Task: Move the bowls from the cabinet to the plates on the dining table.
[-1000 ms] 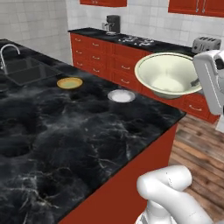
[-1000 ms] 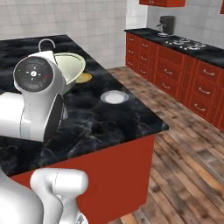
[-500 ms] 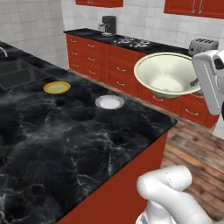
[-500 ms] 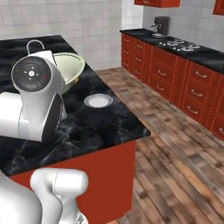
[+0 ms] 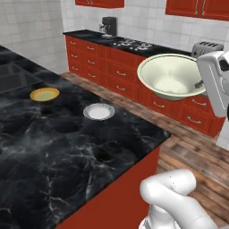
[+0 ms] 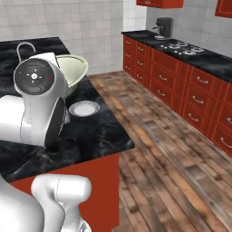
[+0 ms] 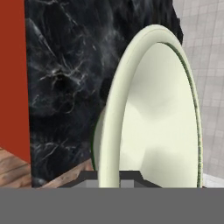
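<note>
Cream bowl [image 5: 172, 76] rides up in the air, tilted, fingers [image 7: 127, 176] clamped on its rim, out past the counter [image 5: 58, 147] edge over the wood floor [image 6: 181, 163]. On the counter sit the orange plate [image 5: 44, 94] and, nearer the edge, the grey plate [image 5: 99, 111], both bare.
</note>
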You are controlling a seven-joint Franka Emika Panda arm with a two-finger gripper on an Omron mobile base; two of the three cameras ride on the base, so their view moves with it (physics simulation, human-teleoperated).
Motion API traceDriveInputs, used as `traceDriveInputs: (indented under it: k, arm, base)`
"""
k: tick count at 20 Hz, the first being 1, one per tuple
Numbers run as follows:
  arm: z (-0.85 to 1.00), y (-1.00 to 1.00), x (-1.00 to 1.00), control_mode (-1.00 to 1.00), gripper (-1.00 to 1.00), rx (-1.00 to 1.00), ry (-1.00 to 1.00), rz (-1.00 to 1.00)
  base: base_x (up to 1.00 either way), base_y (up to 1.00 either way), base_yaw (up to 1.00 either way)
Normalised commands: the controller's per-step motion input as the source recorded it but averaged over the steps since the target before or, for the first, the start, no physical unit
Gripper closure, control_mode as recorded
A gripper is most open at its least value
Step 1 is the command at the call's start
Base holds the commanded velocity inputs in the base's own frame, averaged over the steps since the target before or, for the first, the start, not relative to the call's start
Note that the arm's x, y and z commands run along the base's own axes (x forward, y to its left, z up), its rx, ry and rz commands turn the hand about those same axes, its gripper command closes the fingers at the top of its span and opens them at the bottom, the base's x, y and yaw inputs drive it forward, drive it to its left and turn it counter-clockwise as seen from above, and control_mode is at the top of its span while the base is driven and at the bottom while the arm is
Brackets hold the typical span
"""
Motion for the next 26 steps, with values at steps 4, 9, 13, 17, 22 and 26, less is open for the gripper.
traceDriveInputs:
  k: [4,9,13,17,22,26]
  arm:
    - [0.0,0.0,0.0,1.0,1.0,0.0,0.0,0.0]
    - [0.0,0.0,0.0,1.0,1.0,0.0,0.0,0.0]
    - [0.0,0.0,0.0,1.0,1.0,0.0,0.0,0.0]
    - [0.0,0.0,0.0,1.0,1.0,0.0,0.0,0.0]
    - [0.0,0.0,0.0,1.0,1.0,0.0,0.0,0.0]
    - [0.0,0.0,0.0,1.0,1.0,0.0,0.0,0.0]
  base:
    - [0.28,-0.4,0.08]
    - [0.41,-0.33,0.09]
    - [0.54,-0.27,0.11]
    - [0.55,-0.08,0.12]
    - [0.6,-0.07,0.2]
    - [0.62,-0.16,0.26]
